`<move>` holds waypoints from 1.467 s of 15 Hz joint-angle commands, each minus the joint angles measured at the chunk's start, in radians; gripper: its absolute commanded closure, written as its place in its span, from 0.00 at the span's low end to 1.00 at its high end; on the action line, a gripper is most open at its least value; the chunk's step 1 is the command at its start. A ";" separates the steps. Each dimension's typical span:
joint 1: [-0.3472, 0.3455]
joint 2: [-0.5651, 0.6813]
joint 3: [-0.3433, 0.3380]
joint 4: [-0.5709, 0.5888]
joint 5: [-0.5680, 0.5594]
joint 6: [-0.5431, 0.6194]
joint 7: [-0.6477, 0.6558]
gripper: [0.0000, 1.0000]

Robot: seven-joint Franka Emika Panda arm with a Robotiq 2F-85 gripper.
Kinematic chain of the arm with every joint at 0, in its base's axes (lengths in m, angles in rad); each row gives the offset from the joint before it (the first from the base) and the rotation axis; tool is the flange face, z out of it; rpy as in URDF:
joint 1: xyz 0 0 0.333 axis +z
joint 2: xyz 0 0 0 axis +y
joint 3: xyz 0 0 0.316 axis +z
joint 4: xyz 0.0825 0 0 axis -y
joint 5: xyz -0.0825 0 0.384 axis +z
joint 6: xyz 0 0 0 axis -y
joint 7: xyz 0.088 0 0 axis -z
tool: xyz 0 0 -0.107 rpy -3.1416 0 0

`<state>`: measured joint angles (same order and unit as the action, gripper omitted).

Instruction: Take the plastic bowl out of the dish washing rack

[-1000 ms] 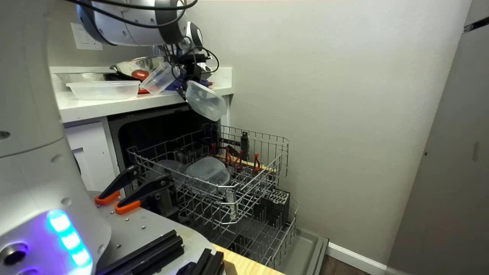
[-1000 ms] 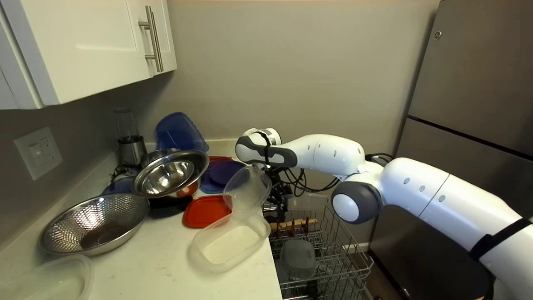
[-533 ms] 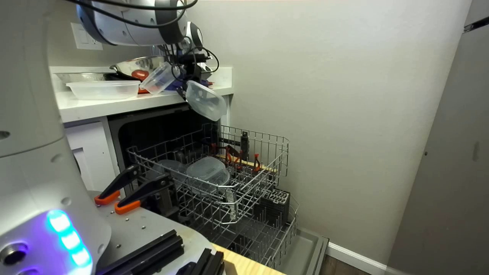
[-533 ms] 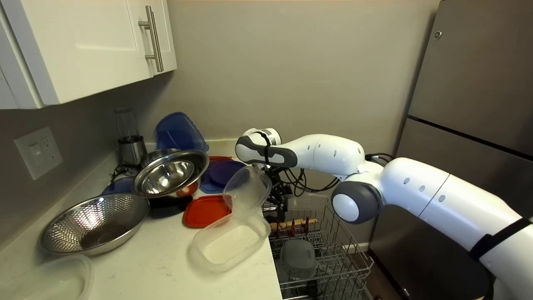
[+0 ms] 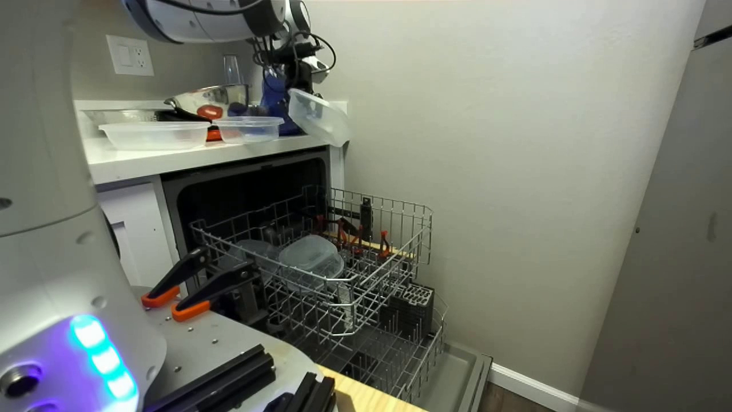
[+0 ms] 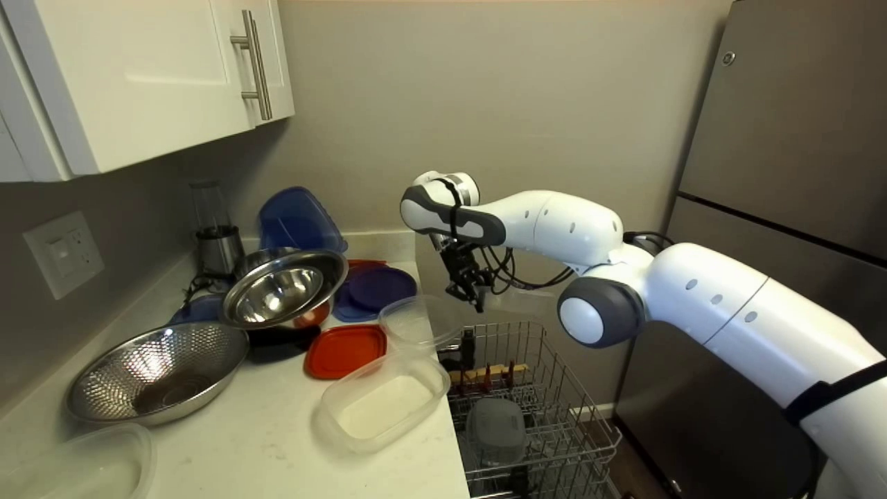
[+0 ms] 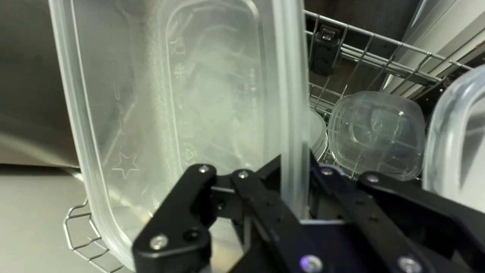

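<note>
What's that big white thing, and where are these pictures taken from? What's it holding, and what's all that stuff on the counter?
The big white thing is a robot arm, a machine that bends at joints. Its black gripper works like a hand. Two pictures come from cameras standing outside the robot; the close-up comes from a camera on its wrist. The gripper pinches the rim of a clear plastic container, holding it tilted in the air, higher than the dishwasher rack. On the counter are a metal colander, shiny steel bowls, a red lid, blue lids and more see-through containers. Some plastic containers sit in the rack too.
</note>
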<state>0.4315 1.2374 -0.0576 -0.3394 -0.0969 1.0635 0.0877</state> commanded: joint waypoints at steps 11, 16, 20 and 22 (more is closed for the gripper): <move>0.049 -0.088 0.001 -0.015 -0.032 -0.058 0.030 0.99; 0.147 -0.183 -0.017 -0.013 -0.099 -0.187 0.011 0.99; 0.224 -0.232 -0.018 -0.019 -0.147 -0.216 -0.042 0.99; 0.252 -0.233 -0.010 -0.024 -0.152 -0.195 -0.081 0.99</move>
<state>0.6518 1.0211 -0.0695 -0.3417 -0.2177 0.8690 0.0823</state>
